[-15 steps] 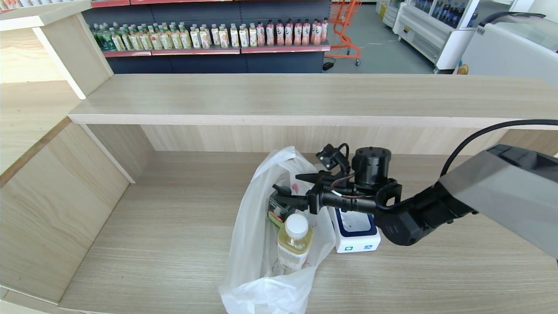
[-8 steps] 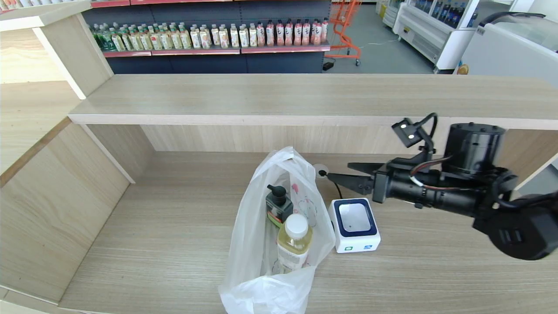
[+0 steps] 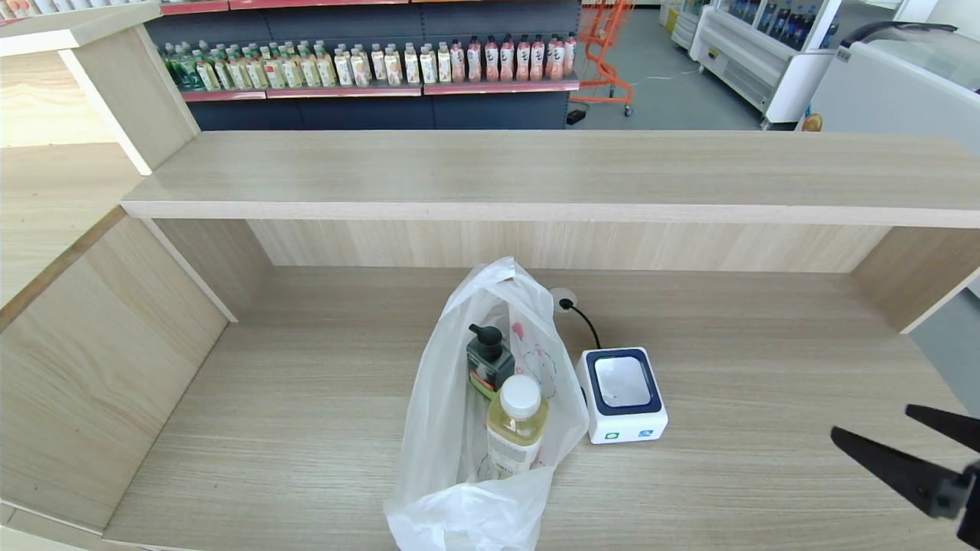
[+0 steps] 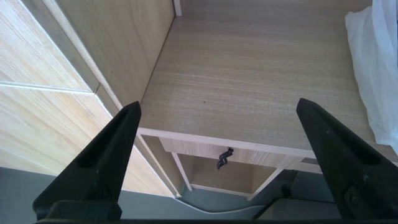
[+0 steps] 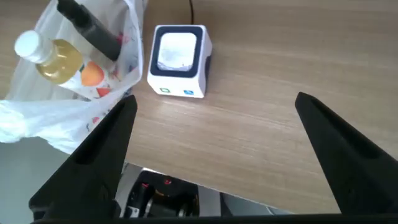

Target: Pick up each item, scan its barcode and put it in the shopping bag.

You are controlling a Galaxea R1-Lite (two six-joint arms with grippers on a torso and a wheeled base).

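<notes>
A white plastic shopping bag [image 3: 452, 428] stands open on the wooden counter [image 3: 321, 398]. Inside it are a dark pump bottle [image 3: 487, 361] and a bottle of yellow drink with a white cap [image 3: 516, 425]. The white and blue barcode scanner [image 3: 622, 393] sits just right of the bag, its cable running to a hole behind. My right gripper [image 3: 911, 440] is open and empty at the counter's near right, well apart from the scanner [image 5: 177, 61] and bag [image 5: 74, 93]. My left gripper [image 4: 217, 155] is open and empty off the counter's left front corner, the bag's edge [image 4: 376, 68] far from it.
A raised wooden ledge [image 3: 536, 172] runs along the back of the counter, with wooden side walls [image 3: 99, 360] left and right. Store shelves of bottles [image 3: 367, 65] and freezers [image 3: 766, 46] stand beyond. A small latch [image 4: 224, 158] hangs under the counter's front edge.
My right arm has pulled back from over the bag, swinging right and toward the near edge, leaving the pump bottle in the bag. Bag, bottles and scanner have stayed put.
</notes>
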